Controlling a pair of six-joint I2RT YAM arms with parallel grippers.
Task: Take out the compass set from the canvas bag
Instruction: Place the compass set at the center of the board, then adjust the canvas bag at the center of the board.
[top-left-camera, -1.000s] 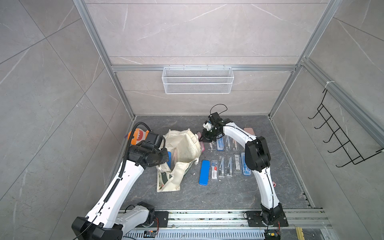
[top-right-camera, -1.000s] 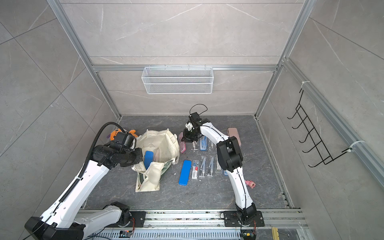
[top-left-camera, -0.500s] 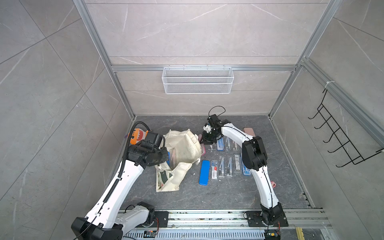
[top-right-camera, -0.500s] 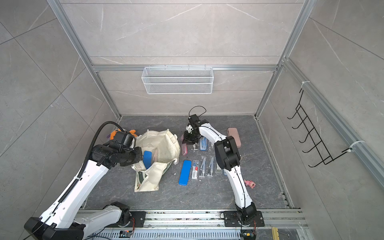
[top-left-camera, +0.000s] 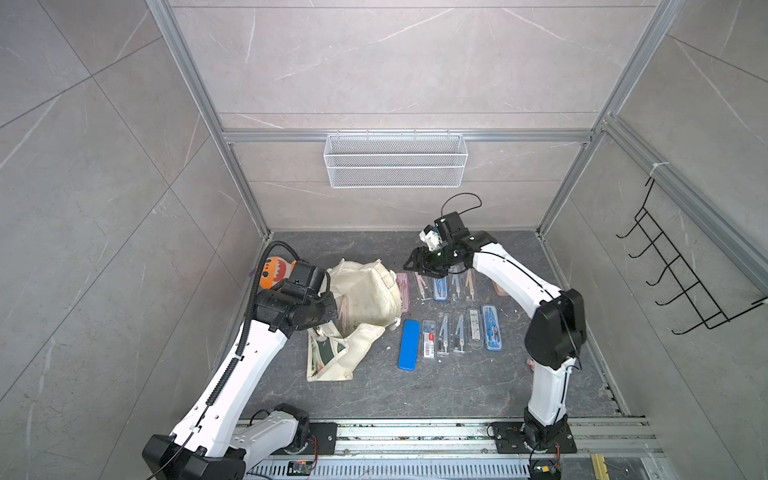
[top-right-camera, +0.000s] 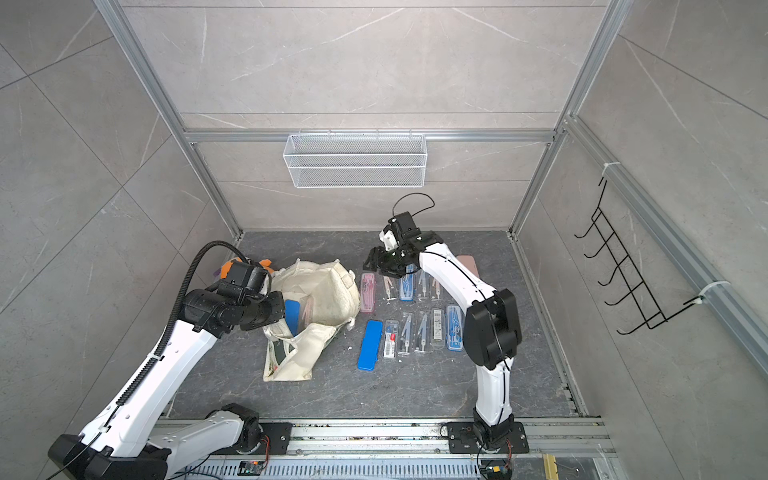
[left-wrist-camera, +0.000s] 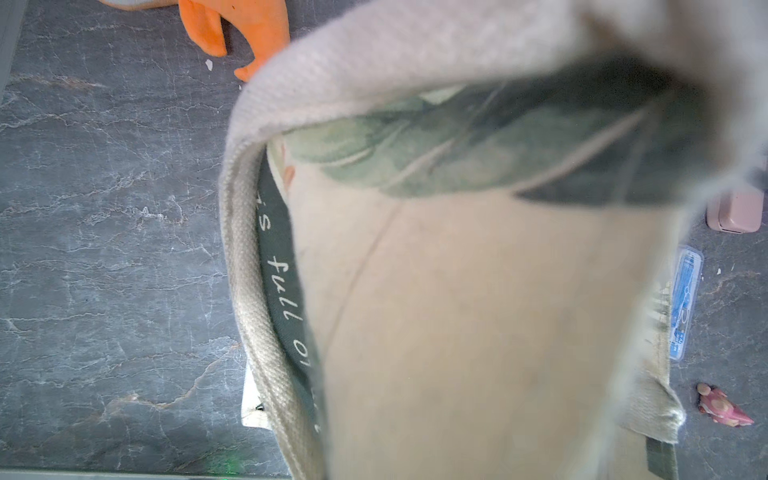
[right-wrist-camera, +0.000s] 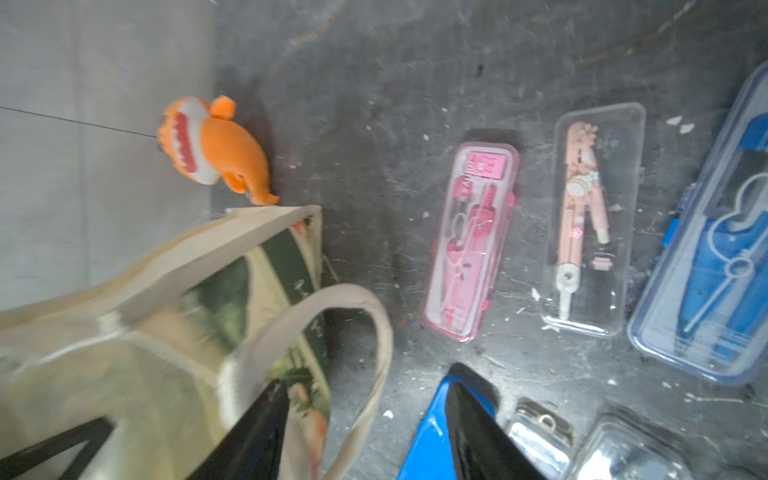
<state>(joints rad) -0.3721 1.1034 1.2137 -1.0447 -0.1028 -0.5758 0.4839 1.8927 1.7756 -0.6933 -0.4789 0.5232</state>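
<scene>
The cream canvas bag (top-left-camera: 370, 286) (top-right-camera: 328, 282) lies at the floor's left with its mouth held up. My left gripper (top-right-camera: 277, 309) is shut on the bag's rim; in the left wrist view the cloth (left-wrist-camera: 478, 311) hides the fingers. A blue case (top-right-camera: 292, 315) and a clear case (top-right-camera: 308, 308) show inside the mouth. My right gripper (top-left-camera: 415, 266) (right-wrist-camera: 365, 449) hangs open and holds nothing, well above a pink compass set (top-left-camera: 402, 291) (right-wrist-camera: 469, 241) that lies flat on the floor right of the bag. One bag handle (right-wrist-camera: 374, 332) lies below the open fingers.
Two rows of compass sets (top-left-camera: 457, 328) cover the floor's middle, with a solid blue case (top-left-camera: 408, 344) at the near row's left end. An orange plush toy (top-left-camera: 274, 270) (right-wrist-camera: 212, 145) sits by the left wall. A wire basket (top-left-camera: 395, 160) hangs on the back wall and a hook rack (top-left-camera: 681, 282) on the right.
My right gripper has opened and let go of the pink compass set, which now rests on the floor beside the bag. The left arm has not moved.
</scene>
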